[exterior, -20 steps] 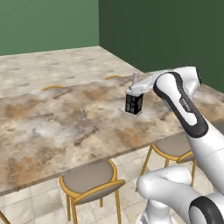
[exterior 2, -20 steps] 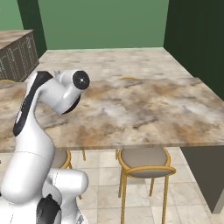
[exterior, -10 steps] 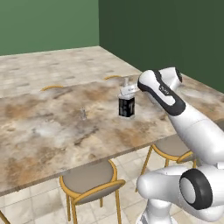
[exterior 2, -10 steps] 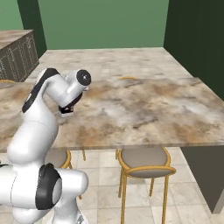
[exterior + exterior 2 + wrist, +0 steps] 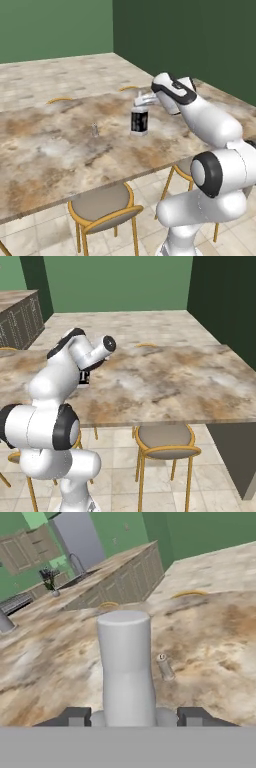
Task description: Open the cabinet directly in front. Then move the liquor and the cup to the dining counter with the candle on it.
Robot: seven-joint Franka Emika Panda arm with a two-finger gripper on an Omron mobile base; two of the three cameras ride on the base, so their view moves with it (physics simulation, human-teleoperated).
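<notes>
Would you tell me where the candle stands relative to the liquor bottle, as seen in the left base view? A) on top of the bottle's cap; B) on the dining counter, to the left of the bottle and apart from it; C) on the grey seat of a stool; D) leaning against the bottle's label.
B: in the left base view the candle stands upright on the dining counter, left of the liquor, with bare marble between them.
</notes>
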